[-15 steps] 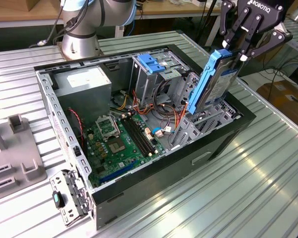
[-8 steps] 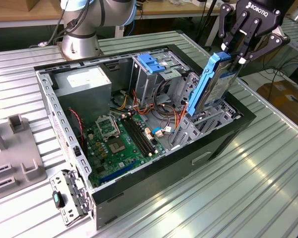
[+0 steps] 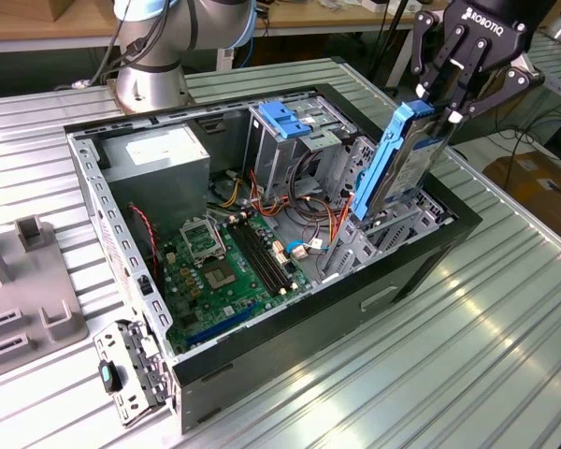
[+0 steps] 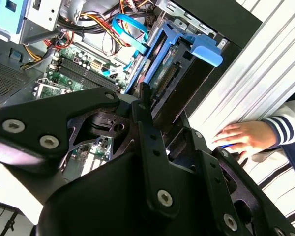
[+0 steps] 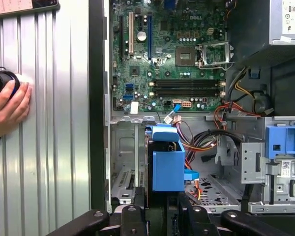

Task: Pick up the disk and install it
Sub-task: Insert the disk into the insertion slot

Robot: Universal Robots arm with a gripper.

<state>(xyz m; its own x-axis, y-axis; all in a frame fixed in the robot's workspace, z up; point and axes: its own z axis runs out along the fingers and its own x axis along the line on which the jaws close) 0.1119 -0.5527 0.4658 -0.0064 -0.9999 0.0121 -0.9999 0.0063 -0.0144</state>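
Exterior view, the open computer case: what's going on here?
The gripper is shut on the top end of the disk. The disk stands on end, slightly tilted, its lower end down inside the open computer case at the exterior view's right. Whether it is seated cannot be told. A person's hand rests on the table beside the case.

The ribbed metal desk (image 3: 505, 309) carries an open computer case (image 3: 290, 355), which stands directly under the fingers (image 3: 463, 65). A grey plastic stand (image 3: 28, 309) lies far from the fingers, beyond the case. A person's hand (image 4: 243, 137) rests on the desk, closer to them.
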